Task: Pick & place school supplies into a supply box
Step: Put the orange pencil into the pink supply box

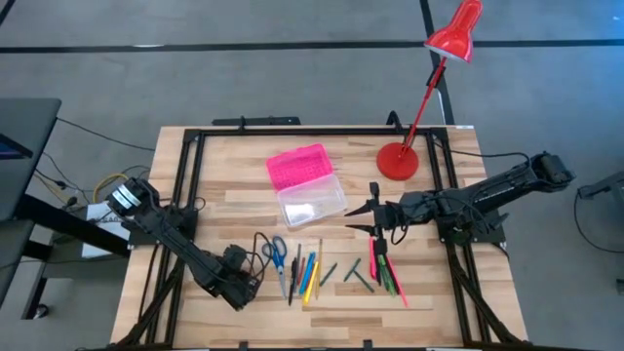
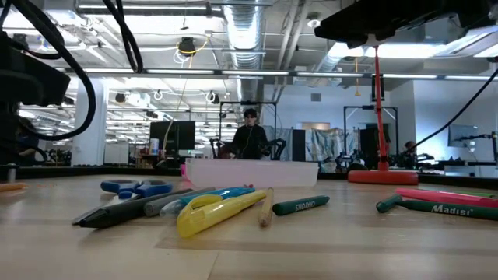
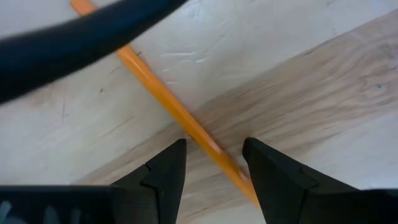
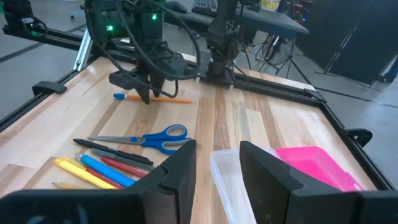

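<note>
An orange pencil (image 3: 168, 102) with a blue end (image 4: 119, 96) lies flat on the wooden table near its left front. My left gripper (image 3: 214, 165) points down over it, open, one finger on each side of the pencil. It also shows in the high view (image 1: 239, 290) and in the right wrist view (image 4: 144, 87). The supply box has a pink lid (image 1: 299, 166) and a clear base (image 1: 312, 206) lying open mid-table. Blue-handled scissors (image 1: 276, 253) and several pens (image 1: 304, 275) lie in front of it. My right gripper (image 4: 217, 165) hovers open beside the box (image 1: 363, 218).
A red desk lamp stands with its base (image 1: 397, 161) at the far right. Green and pink markers (image 1: 387, 275) lie under the right arm. A black frame (image 1: 185, 156) runs round the tabletop. A person (image 2: 250, 140) sits beyond the far edge.
</note>
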### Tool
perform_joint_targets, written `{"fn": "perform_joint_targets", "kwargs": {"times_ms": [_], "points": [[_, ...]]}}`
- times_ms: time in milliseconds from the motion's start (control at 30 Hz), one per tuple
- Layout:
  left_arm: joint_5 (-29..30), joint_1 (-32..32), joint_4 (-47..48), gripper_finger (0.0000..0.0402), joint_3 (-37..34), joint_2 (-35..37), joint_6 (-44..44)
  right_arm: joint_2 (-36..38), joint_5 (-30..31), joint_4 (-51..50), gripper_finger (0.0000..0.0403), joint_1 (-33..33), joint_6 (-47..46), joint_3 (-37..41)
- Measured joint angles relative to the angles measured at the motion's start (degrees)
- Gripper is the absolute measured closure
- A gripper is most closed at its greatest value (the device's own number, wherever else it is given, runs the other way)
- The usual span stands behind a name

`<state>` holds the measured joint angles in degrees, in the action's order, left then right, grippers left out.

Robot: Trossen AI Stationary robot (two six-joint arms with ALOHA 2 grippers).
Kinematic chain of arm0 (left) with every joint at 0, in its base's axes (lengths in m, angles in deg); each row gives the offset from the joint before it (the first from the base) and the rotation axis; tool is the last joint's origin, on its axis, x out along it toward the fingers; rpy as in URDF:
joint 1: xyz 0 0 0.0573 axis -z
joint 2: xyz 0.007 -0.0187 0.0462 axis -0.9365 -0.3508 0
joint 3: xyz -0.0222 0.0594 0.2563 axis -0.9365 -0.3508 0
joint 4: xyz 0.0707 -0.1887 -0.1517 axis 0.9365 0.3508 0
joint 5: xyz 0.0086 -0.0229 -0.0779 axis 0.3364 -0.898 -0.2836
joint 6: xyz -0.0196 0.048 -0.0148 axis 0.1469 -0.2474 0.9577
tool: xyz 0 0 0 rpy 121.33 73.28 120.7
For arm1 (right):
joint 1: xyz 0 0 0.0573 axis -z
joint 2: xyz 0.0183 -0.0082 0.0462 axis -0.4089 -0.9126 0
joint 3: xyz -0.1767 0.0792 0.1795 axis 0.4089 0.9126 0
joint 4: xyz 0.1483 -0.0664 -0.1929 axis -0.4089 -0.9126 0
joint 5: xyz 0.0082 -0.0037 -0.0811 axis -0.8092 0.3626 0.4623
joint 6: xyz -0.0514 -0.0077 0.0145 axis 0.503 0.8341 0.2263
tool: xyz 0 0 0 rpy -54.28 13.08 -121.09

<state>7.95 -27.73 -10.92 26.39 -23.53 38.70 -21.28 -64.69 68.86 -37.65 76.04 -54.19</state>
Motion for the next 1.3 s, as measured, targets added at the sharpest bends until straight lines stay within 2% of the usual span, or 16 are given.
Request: {"fn": "perform_joint_targets", "kwargs": {"times_ms": [300,600,767,1067,1300], "points": [[-0.46,-0.02,0.49,0.0245,0.32,-0.13,-0.03,0.00,0.01,-1.35,0.0285,0.00,-1.08,0.01],[-0.84,-0.11,-0.85,0.0339,0.34,-0.13,-4.83,0.00,0.02,-1.27,0.0285,0.00,-1.08,0.01],[-0.98,-0.11,-0.98,0.0371,0.34,-0.11,-10.96,0.00,0.02,-1.27,0.0285,0.00,-1.08,0.02],[-2.22,-0.24,2.69,0.0375,0.53,-0.11,-13.64,0.00,0.02,-1.25,0.0285,0.00,-1.08,0.02],[-2.21,-0.76,3.61,0.0384,0.60,-0.09,-21.28,0.00,0.02,-1.25,0.0285,0.00,-1.08,0.02]]}}
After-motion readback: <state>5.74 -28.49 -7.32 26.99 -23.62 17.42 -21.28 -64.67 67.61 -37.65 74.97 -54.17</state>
